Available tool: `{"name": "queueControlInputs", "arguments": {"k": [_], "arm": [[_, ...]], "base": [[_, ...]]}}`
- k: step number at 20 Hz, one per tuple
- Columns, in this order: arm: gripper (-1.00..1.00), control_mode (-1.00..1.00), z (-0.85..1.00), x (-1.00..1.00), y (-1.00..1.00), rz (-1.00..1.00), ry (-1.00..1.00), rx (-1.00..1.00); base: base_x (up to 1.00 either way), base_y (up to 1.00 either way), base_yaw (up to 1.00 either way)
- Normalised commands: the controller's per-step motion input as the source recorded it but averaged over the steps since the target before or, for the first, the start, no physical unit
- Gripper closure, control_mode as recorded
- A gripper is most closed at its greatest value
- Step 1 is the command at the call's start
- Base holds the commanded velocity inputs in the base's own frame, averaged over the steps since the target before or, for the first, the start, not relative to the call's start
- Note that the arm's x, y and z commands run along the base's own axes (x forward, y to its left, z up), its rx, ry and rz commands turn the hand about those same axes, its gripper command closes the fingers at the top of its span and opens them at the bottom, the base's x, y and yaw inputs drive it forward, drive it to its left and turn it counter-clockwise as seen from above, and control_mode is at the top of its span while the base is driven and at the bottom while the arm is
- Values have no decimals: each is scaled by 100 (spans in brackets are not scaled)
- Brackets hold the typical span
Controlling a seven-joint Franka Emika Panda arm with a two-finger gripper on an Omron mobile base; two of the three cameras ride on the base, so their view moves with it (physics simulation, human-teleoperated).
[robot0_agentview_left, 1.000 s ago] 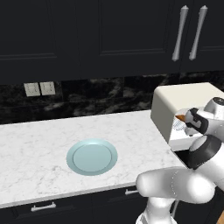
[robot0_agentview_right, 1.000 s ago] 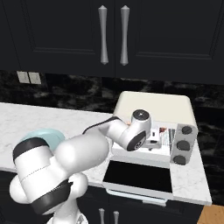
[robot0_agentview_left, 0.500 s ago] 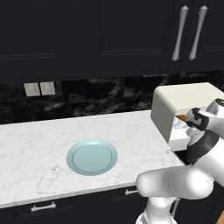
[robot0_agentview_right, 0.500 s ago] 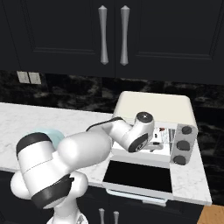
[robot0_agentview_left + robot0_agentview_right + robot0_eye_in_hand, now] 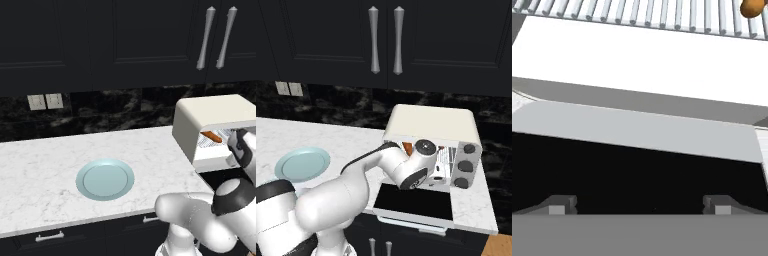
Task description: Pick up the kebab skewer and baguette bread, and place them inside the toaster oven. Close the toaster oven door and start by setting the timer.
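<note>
The cream toaster oven (image 5: 431,125) stands on the right of the counter, and its toaster oven door (image 5: 413,202) hangs open and flat in front of it. On the wire rack (image 5: 637,15) lies an orange-brown piece that looks like the baguette bread (image 5: 212,136); the kebab skewer's rounded end (image 5: 753,7) shows at the top right of the hand view. The kebab skewer is partly hidden behind my wrist. My gripper (image 5: 639,205) hovers just above the dark door glass (image 5: 637,170), close to the oven mouth. It is open, with nothing between its fingertips (image 5: 562,202).
A light blue plate (image 5: 105,179) sits bare on the white marble counter (image 5: 40,170) to the left. Three dark knobs (image 5: 465,165) line the oven's right side. Dark cabinets with silver handles (image 5: 374,40) hang overhead. My arm (image 5: 381,165) reaches across the oven front.
My hand has sunk a little and shifted right in front of the oven opening, closer to the open door. The jaws have stayed open.
</note>
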Motion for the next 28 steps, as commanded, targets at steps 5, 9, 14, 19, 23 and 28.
{"name": "queueControlInputs", "arguments": {"k": [5, 9, 14, 19, 23, 28], "arm": [[-100, -100, 8, -99, 0, -1, 0, 0], [-100, -100, -9, -64, 5, -9, 0, 0], [-100, -100, -42, -55, 3, -8, 1, 0], [-100, -100, -45, -2, -2, -3, 1, 0], [-100, -100, -40, 4, -27, 0, 0, 0], [-100, -100, -32, -18, -6, 0, 7, 0]], "base": [[0, 0, 0], [0, 0, 0], [0, 0, 0], [0, 0, 0], [0, 0, 0], [0, 0, 0]]}}
